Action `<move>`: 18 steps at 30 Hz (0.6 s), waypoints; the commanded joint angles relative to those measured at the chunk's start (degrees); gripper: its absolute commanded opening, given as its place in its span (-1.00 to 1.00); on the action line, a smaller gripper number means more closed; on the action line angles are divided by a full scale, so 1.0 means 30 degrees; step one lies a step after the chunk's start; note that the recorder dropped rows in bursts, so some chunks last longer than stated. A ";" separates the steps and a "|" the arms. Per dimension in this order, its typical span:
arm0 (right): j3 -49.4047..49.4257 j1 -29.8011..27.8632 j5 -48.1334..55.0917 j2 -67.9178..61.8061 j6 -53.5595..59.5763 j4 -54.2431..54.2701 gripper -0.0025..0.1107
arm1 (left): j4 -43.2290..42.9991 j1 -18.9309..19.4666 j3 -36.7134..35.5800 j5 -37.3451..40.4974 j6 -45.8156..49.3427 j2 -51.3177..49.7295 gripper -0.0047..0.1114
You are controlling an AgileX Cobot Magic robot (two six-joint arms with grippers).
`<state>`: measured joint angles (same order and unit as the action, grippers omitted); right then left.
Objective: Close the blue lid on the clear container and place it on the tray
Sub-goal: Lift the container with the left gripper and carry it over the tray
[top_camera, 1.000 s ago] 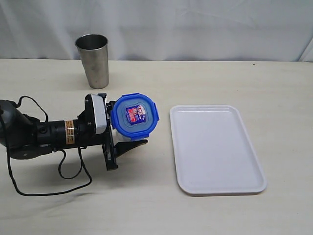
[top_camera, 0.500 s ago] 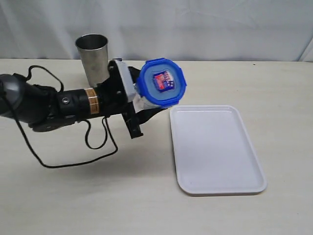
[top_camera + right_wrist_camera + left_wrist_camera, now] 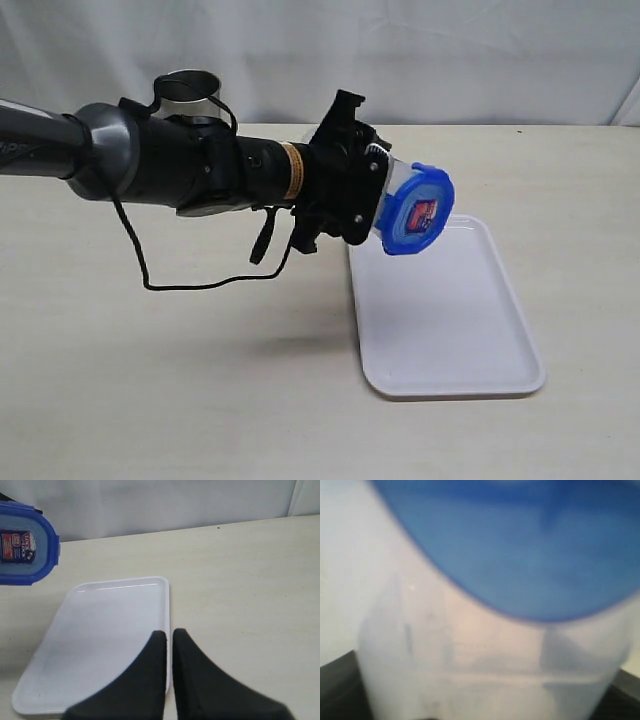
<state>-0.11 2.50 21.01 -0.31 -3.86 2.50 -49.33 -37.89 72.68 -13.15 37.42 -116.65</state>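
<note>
Transfer is progressing: left gripper (image 3: pixel 372 200), jaws clamping the clear container (image 3: pixel 393 180) with the blue lid (image 3: pixel 418 210) seated, is carrying it, tilted, off the table (image 3: pixel 200 390) to above the tray (image 3: pixel 450 320), while right gripper (image 3: pixel 169 632) is idling shut, empty.

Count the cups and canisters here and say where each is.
2. The clear container, blue lid on, is held tilted in the air by the left gripper, near the tray. The steel cup stands at the back, mostly hidden behind that arm.
</note>
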 commanded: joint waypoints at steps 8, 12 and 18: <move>0.0036 -0.0111 -0.0040 0.0102 0.0168 0.0041 -0.88 | 0.0111 -0.1057 0.0245 0.1756 0.6666 0.0269 -0.92; 0.0036 -0.0111 -0.0040 0.0102 0.0168 0.0041 -0.88 | 0.0068 -0.1358 0.0245 0.1939 0.7641 0.0269 -0.92; 0.0036 -0.0111 -0.0040 0.0102 0.0168 0.0041 -0.88 | 0.0041 -0.2230 0.0245 0.2461 1.0730 0.0269 -0.92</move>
<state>-0.11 2.50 21.01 -0.31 -3.86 2.50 -49.39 -43.23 72.81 -5.73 66.19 -116.65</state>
